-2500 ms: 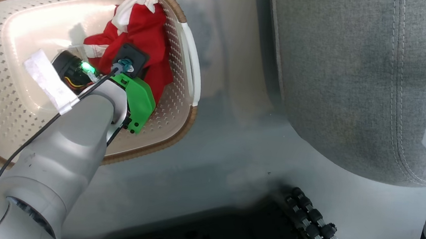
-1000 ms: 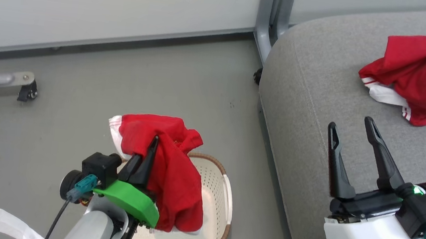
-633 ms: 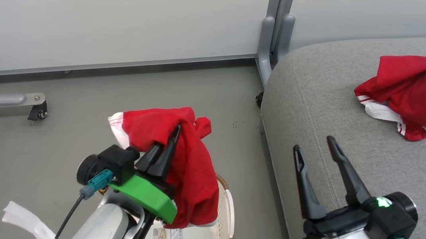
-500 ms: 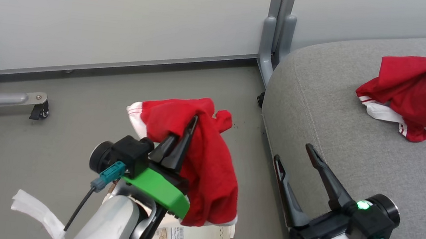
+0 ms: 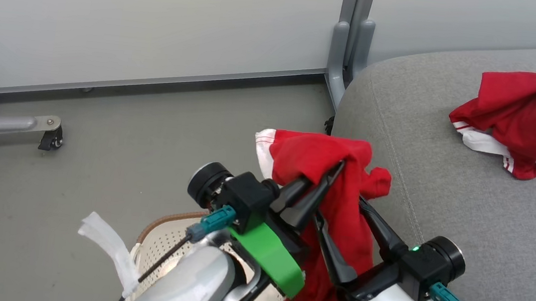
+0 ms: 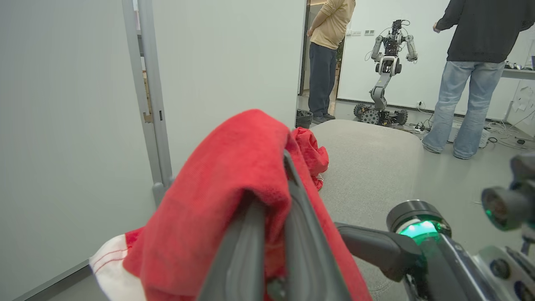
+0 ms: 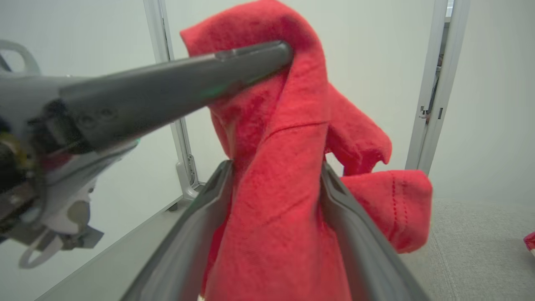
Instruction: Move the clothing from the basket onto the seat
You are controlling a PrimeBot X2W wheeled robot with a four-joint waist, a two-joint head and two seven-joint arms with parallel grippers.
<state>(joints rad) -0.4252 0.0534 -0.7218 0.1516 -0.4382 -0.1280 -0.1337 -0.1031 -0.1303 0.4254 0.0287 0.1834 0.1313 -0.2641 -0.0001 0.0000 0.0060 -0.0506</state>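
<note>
Basket (image 5: 164, 219): at 7 o'clock, on the floor; the part in view has no red cloth inside.
Left gripper (image 5: 334, 170): clenched on the held garment (image 5: 318, 153), lifted at the centre.
Right gripper (image 7: 276, 167): fingers spread, one on each side of the hanging cloth.
Seat (image 5: 442, 216): at 3 o'clock, just beside the held garment.
Second garment (image 5: 524, 114): at 2 o'clock, lying on the seat.
Progress: I judge one piece delivered and one in the air; carrying it over and releasing remain.

The held garment (image 5: 315, 157) was bright red with white striped trim, the sofa cushion (image 5: 467, 213) grey, the perforated basket (image 5: 162, 245) cream.
</note>
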